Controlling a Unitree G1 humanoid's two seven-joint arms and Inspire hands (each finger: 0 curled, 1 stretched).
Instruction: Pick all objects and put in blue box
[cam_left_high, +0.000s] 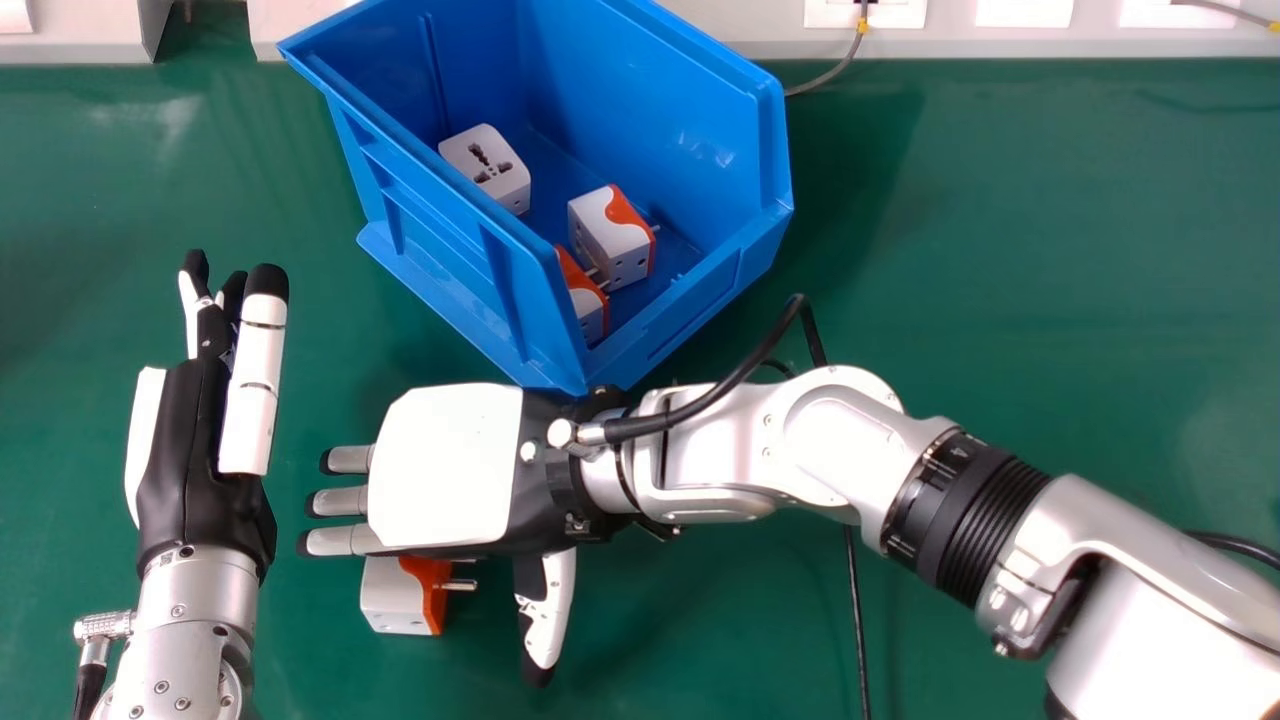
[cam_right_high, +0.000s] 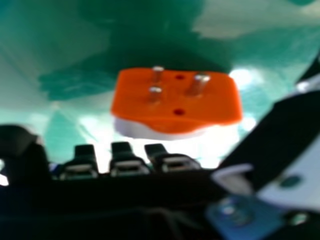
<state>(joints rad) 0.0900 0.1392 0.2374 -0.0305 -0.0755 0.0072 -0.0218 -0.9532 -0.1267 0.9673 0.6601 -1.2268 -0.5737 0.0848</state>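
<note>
Where the green counter (cam_left_high: 1000, 250) meets the back wall, one blue box (cam_left_high: 440, 270), open-topped, set at a slant with its lowered front turned toward the near right. Contents: three travel adapters. Item one, a white adapter (cam_left_high: 487, 160), lies farthest back, its socket holes facing up. Item two, a white-and-orange adapter (cam_left_high: 605, 235), sits nearer the lowered front, orange side toward the right. Item three, another white-and-orange adapter (cam_left_high: 592, 310), lies close by it, partly hidden behind the near side wall.

Outside the box, on the counter: one plug adapter (cam_left_high: 392, 597), white body, orange pin face, located nearer the robot than the box. Its metal pins point toward the thumb (cam_left_high: 550, 605) of the right robot hand (cam_left_high: 445, 465). Said hand is open and grips nothing; it lies palm down across the adapter's far edge, fingers extended to the left, thumb held well apart. Whether hand and adapter touch cannot be told. The right hand view presents the orange face (cam_right_high: 175, 100) with its pins, beyond the fingertips.

Also listed: the left robot hand (cam_left_high: 195, 440), open and empty, at the left of the head view, fingers directed toward the back.
</note>
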